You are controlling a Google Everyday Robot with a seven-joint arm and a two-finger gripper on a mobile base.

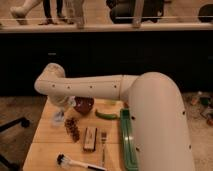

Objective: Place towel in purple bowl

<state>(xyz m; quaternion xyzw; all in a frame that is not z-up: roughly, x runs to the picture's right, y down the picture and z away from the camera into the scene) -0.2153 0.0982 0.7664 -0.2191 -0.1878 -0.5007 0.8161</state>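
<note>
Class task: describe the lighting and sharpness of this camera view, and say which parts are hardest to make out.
Camera view: soft and blurred throughout; the table is warmly lit, the wall behind is nearly black, and the floor above the rail is brighter. The white arm shades the bowl. The gripper sits low at the table's left, too blurred to read. The brush and fork stay recognisable.
</note>
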